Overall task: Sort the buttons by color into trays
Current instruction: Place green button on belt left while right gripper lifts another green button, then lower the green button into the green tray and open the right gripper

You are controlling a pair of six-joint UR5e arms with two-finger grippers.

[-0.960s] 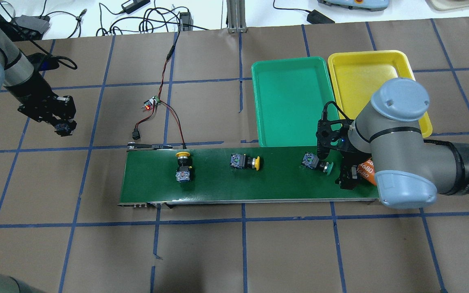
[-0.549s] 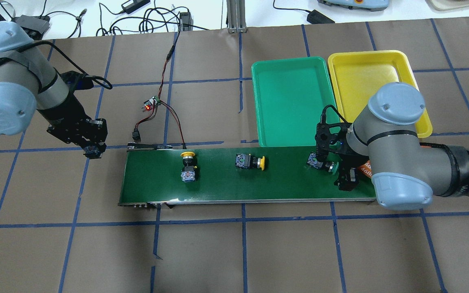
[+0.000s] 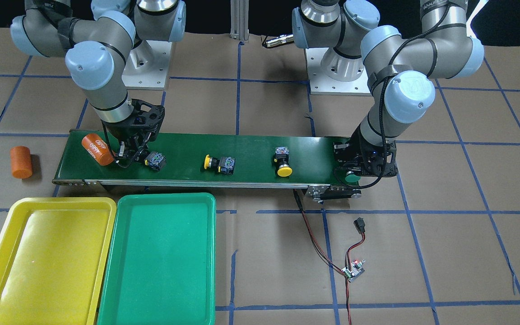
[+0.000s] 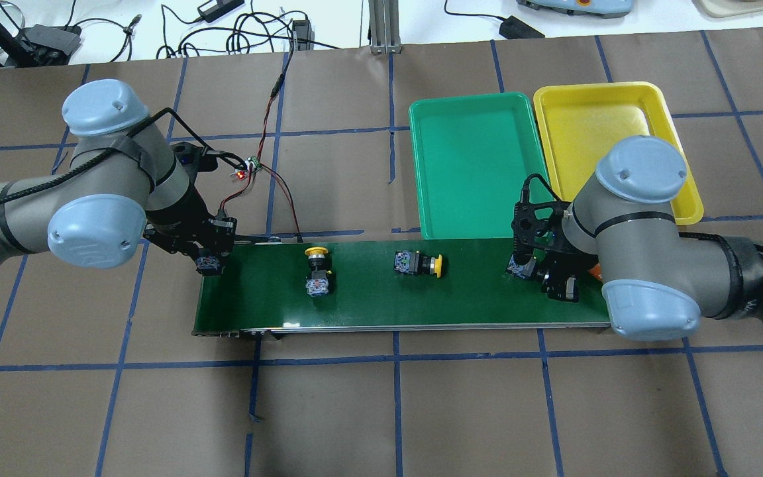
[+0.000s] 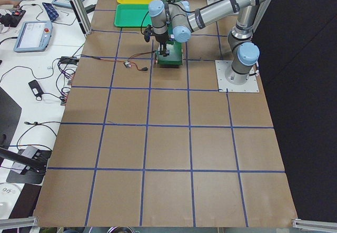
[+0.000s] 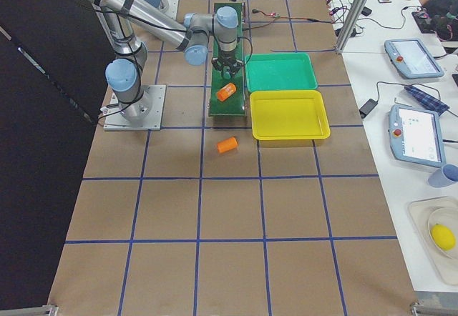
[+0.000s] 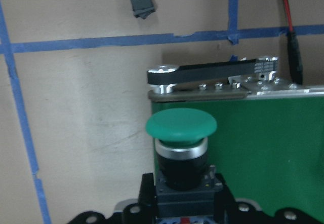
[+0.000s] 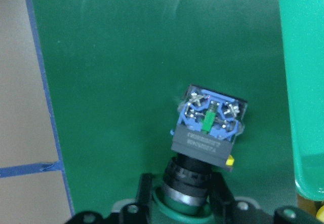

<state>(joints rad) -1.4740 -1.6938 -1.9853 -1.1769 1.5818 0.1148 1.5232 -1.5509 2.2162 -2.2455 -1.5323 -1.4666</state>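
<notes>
Green button (image 7: 181, 127) clenched in left claw (image 4: 210, 264) at belt (image 4: 368, 298) end; right claw (image 8: 183, 196) grip unclear.

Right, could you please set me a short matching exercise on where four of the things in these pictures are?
Things:
1. green tray
2. orange cylinder marked 4680
3. other orange cylinder
4. left gripper

Places or states:
A. lying on the conveyor belt
B. shut on a green button
C. on the brown table paper, off the belt
D. empty, beside the yellow tray

Pairs: 1-D, 2-A, 3-C, 4-B.
</notes>
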